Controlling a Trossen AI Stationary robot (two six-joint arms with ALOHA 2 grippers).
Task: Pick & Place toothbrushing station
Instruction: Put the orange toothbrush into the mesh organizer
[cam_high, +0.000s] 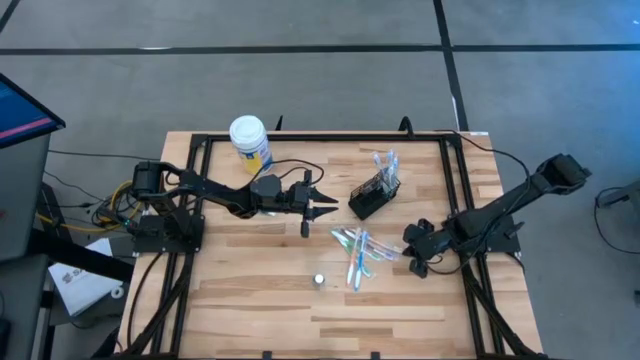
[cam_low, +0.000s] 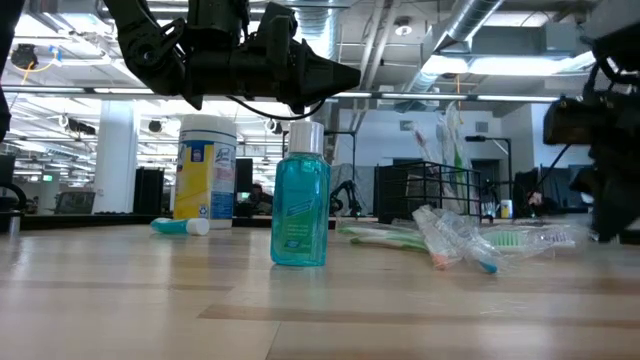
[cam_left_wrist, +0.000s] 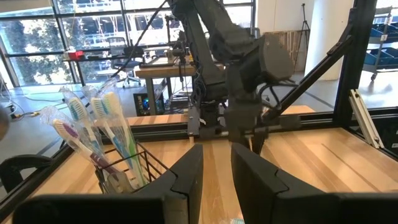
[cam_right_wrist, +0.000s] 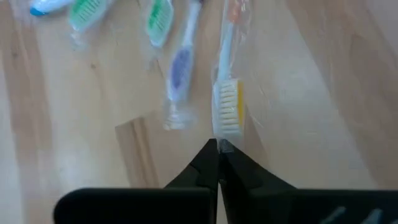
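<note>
Nearest the low camera, a small teal bottle with a silver cap stands upright at the centre of the frame on the wooden table. Just behind it, right of centre, loose wrapped toothbrushes lie flat in a scattered heap. In the overhead frame they sit at centre right, just left of the right gripper.

That gripper hangs low at the brush heads, its jaws pressed together and seemingly empty; its wrist camera shows the closed tips just short of a yellow-bristled brush.

Farther back, the black wire-mesh holder stands above centre with several brushes already upright inside. The left gripper hovers above the table, left of the holder, jaws parted a little and holding nothing.

At the upper left stands a white-lidded jar.

Judging the next step: the right jaws should open, straddle one brush handle across its width, and lift only that brush, avoiding the crinkled wrap of its neighbours.
</note>
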